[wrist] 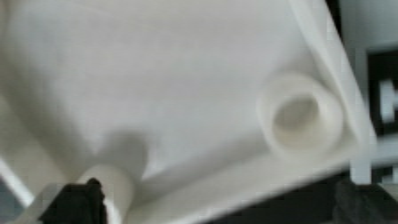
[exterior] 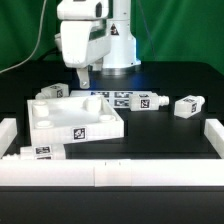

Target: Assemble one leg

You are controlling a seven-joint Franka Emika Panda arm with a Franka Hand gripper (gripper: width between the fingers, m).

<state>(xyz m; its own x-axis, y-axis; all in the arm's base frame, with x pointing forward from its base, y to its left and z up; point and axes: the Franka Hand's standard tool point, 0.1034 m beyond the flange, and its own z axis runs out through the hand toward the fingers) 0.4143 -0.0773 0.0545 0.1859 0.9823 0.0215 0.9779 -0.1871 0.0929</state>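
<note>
My gripper [exterior: 82, 80] hangs low over the far rim of the large white tabletop tray [exterior: 45, 125]. In the wrist view the tray's inner surface [wrist: 160, 90] fills the picture, with a round corner hole [wrist: 299, 115] close by. My gripper [wrist: 222, 196] is open with its dark fingertips [wrist: 84, 198] wide apart, and I see nothing held between them. One leg [exterior: 187, 105] lies at the exterior view's right, another leg [exterior: 50, 91] behind the tray's left corner, and a third leg [exterior: 38, 151] in front of the tray at the left.
A flat white strip with printed tags, the marker board [exterior: 132, 99], lies just right of the tray's far corner. Low white walls [exterior: 212, 135] border the black table on both sides and along the front [exterior: 110, 175].
</note>
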